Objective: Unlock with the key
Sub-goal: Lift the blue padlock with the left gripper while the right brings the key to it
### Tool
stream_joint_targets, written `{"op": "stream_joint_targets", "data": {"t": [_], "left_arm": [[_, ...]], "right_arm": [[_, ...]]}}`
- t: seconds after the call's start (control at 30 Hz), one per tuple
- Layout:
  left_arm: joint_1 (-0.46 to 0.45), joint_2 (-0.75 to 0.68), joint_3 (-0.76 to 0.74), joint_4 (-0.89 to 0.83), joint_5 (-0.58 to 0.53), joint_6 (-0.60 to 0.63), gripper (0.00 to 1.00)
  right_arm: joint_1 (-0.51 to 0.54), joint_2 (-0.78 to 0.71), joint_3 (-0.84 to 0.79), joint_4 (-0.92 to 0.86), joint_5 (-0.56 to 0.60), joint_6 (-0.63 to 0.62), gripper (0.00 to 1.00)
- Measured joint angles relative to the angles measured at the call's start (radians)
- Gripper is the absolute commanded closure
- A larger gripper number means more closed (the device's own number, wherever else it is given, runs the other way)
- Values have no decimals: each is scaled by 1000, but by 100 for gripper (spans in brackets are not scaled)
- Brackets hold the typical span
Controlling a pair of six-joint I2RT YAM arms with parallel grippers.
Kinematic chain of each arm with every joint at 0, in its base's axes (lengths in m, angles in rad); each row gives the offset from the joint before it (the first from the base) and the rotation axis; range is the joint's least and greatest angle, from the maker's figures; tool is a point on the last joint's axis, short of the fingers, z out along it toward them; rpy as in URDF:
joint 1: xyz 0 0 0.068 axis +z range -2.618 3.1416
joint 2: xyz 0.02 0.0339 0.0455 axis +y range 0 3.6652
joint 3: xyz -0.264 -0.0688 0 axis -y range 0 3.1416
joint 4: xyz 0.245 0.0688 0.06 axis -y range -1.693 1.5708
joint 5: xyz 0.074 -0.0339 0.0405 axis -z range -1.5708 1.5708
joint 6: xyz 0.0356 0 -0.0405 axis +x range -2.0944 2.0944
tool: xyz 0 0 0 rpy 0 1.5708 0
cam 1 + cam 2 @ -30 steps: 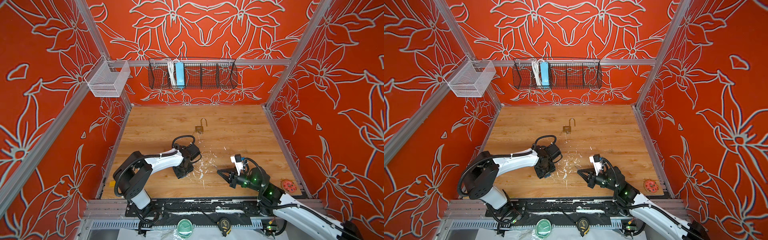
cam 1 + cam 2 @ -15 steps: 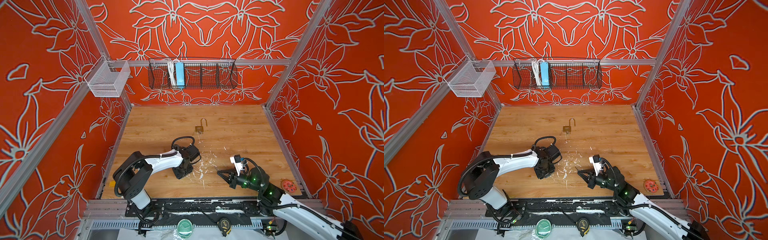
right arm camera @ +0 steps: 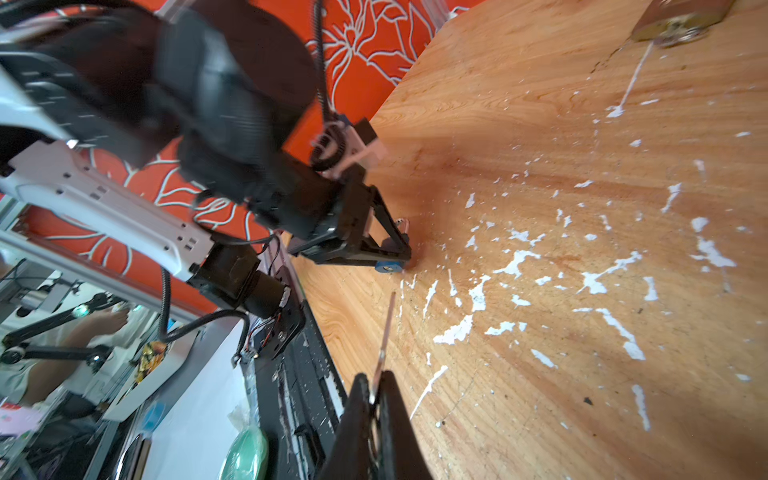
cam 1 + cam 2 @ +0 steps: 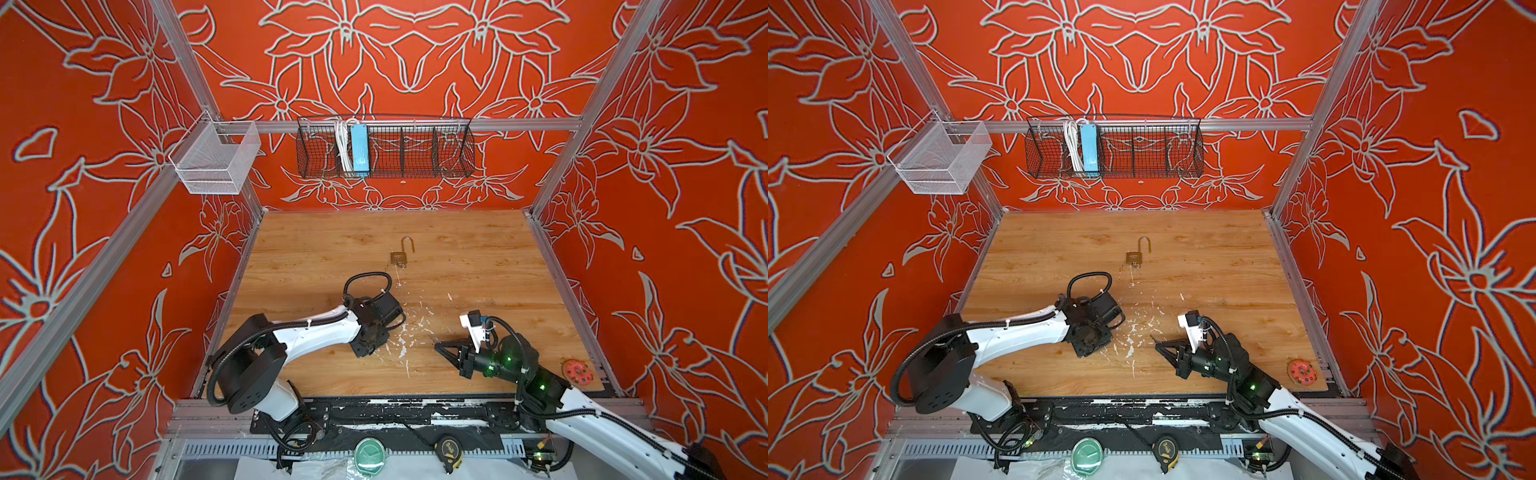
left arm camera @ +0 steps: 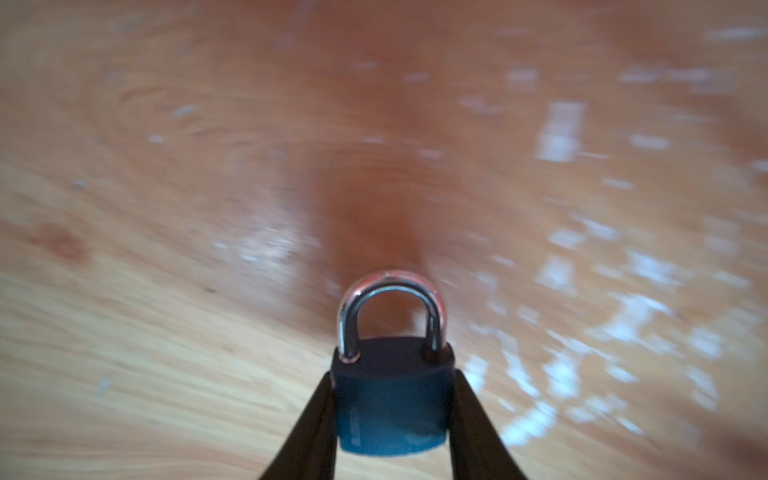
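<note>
**Blue lock clamped on the left, key pinched on the right**

I'm looking down the left wrist camera. The left pincer (image 5: 393, 374) has its two black fingers (image 5: 316, 415) pressed against the flat sides of a small dark blue padlock (image 5: 390, 399), so it is closed part-way and clamped on the lock body. The curved silver shackle (image 5: 390, 279) points away from the wrist, with both legs seated in the body.

In both top views that pincer (image 4: 365, 348) (image 4: 1090, 348) points down at the front-left part of the light wooden tabletop (image 4: 478, 266), among white scuff marks. From the right wrist camera the blue padlock (image 3: 388, 267) sits right at the board between the fingertips. I cannot tell whether it rests on the wood.

On the right wrist view, the right pincer (image 3: 374, 386) is squeezed together on a thin silver key (image 3: 385, 328). The blade juts out past the fingertips towards the left pincer (image 3: 401, 251), and its tip is clear of the lock. In a top view the right pincer (image 4: 438, 345) hangs over the board, higher than the left one, and a strip of flecked wood separates them.

Farther back, mid-table, a brass padlock (image 4: 399, 257) (image 4: 1133, 258) lies flat with its shackle sprung open, well apart from both arms.
</note>
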Motion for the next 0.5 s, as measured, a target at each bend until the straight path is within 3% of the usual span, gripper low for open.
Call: {"op": "stream_joint_targets", "data": {"t": [0.2,0.5], "left_arm": [[-97,-161,-92,340,-116,-171,100],[-152,-114,-207,737,-189,-309,100]], "right_arm": [[0,-74,6,-43,111,-15,100],[0,39,48,-41,131,-41,100]]}}
